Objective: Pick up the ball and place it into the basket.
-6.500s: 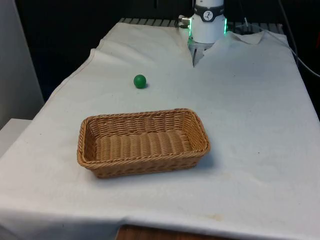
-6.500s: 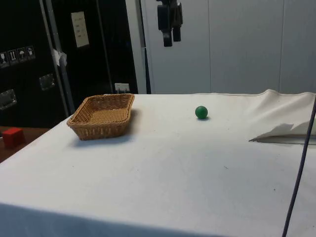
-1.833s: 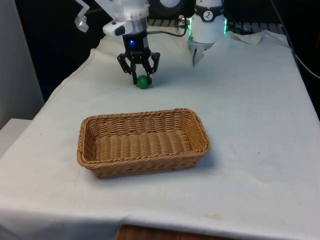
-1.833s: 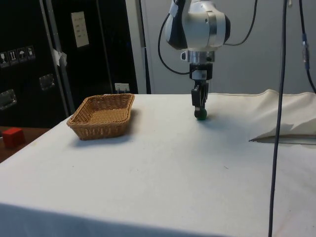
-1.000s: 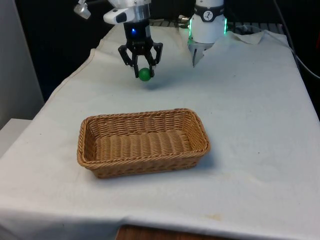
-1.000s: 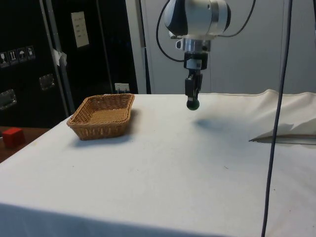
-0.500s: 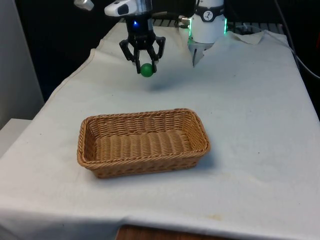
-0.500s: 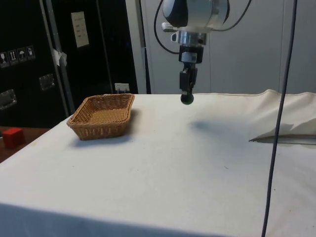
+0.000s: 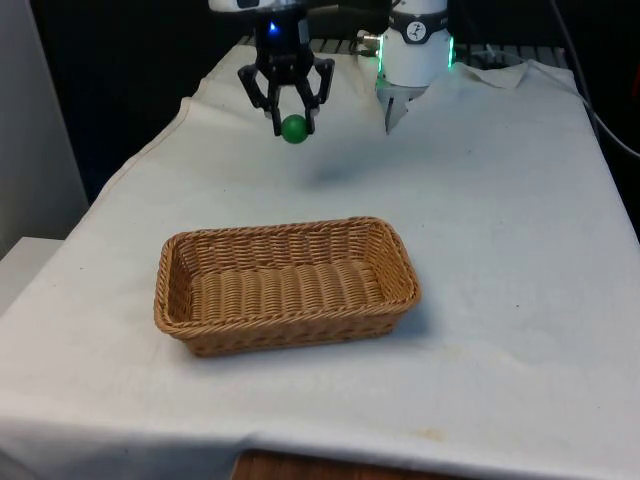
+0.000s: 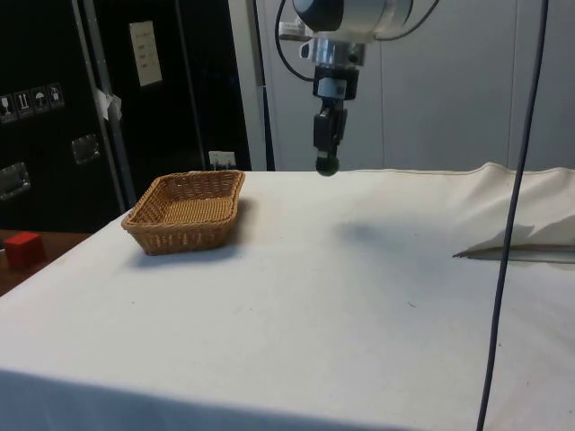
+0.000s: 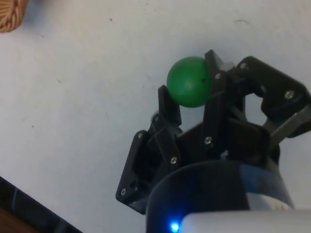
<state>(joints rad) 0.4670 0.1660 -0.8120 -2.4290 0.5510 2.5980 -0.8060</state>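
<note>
we see the gripper clamped on the green ball above the cloth, well apart from the basket, its upper arm cut off

The basket sits on the bench near its front edge, toward the front view's left. The tool hangs in the air well above the bench, behind the basket and well apart from it, with the ball pinched between its fingers and clear of the cloth. In the side view the basket lies to the left, the tool and ball are to its right and higher, and a block sits off the bench, left of the basket.
</note>
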